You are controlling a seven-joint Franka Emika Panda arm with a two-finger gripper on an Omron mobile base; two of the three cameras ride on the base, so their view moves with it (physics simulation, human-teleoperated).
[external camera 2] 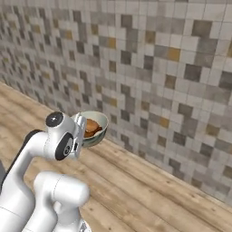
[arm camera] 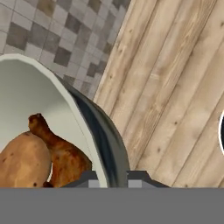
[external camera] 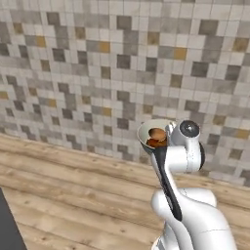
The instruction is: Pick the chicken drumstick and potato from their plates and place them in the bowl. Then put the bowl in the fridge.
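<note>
— Up in the air by the tiled wall [external camera: 97, 58], seen from the left base view, what is that?
— It is the deep round bowl [external camera: 146, 131], cream-white inside. A pale orange-brown round potato [external camera: 157, 133] sits in it, over a dark bit of the reddish-brown chicken drumstick [external camera: 155, 143].
— And from the right base view?
— The bowl hangs above the wooden floor [external camera 2: 149, 190], greyish outside, tipped toward us.
— What does the hand view show?
— The potato lies right against the drumstick, touching it, inside the bowl. The gripper [arm camera: 110, 178] has its two dark fingers pinched tight on the bowl's thin rim, one inside and one outside.
</note>
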